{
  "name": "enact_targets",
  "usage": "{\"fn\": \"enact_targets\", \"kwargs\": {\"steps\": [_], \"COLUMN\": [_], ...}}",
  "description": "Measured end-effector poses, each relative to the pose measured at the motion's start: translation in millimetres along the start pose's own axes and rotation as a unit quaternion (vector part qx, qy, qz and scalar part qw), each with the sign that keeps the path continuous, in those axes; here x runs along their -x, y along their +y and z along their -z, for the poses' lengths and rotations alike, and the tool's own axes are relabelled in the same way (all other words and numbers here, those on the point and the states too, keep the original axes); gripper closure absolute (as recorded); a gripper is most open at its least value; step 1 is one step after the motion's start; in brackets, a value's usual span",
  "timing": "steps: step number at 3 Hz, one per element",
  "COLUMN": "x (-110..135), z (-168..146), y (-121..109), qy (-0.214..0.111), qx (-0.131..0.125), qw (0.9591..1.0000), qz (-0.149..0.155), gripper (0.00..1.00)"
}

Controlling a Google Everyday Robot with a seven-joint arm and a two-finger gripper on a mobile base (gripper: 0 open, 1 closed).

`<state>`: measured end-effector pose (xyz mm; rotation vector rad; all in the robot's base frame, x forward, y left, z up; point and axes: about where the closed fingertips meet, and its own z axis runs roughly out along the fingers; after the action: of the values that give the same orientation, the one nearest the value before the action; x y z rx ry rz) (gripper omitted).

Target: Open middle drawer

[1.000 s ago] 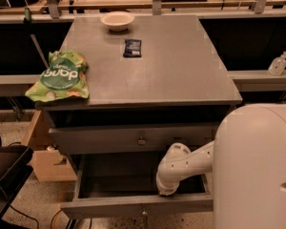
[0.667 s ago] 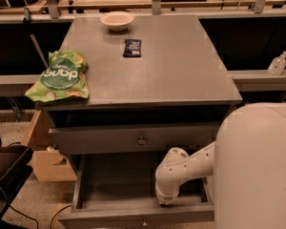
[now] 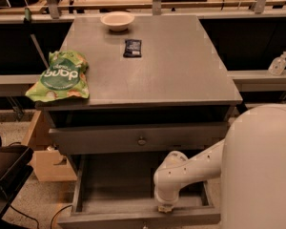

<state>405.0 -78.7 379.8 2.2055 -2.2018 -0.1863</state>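
Note:
The middle drawer (image 3: 133, 217) of the grey cabinet is pulled far out toward me. Its long shallow grey tray (image 3: 119, 180) is open to view and holds nothing I can see. Its front panel lies at the bottom edge of the view, and its knob is mostly cut off there. The drawer above it (image 3: 109, 138) is closed, with a small round knob (image 3: 141, 140). My white arm comes in from the right and bends down into the open tray. My gripper (image 3: 164, 207) points down just behind the drawer's front panel, and the wrist hides most of it.
On the cabinet top (image 3: 181, 75) lie a green snack bag (image 3: 62, 76), a white bowl (image 3: 117, 20) and a small dark packet (image 3: 132, 47). A clear bottle (image 3: 278, 64) stands on the right ledge. A cardboard box (image 3: 45, 159) and a dark bin (image 3: 7, 175) sit at the left on the floor.
The middle drawer has slid further out toward me, and my gripper has moved with it toward the front. Its front panel is lower in view.

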Motion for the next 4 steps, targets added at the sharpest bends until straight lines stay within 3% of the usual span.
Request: {"fn": "enact_targets", "kwargs": {"steps": [1,2,3,4], "x": [0,5,5,5], "z": [0,1,1,0], "y": [0,28,26,26], "qy": [0.0,-0.012,-0.012,-0.012], "qx": [0.003,0.027,0.027,0.028], "qw": [1.0,0.9994,0.9994,0.9994], "qz": [0.0,0.015,0.015,0.015], "gripper": [1.0,1.0,1.0,0.86]}}
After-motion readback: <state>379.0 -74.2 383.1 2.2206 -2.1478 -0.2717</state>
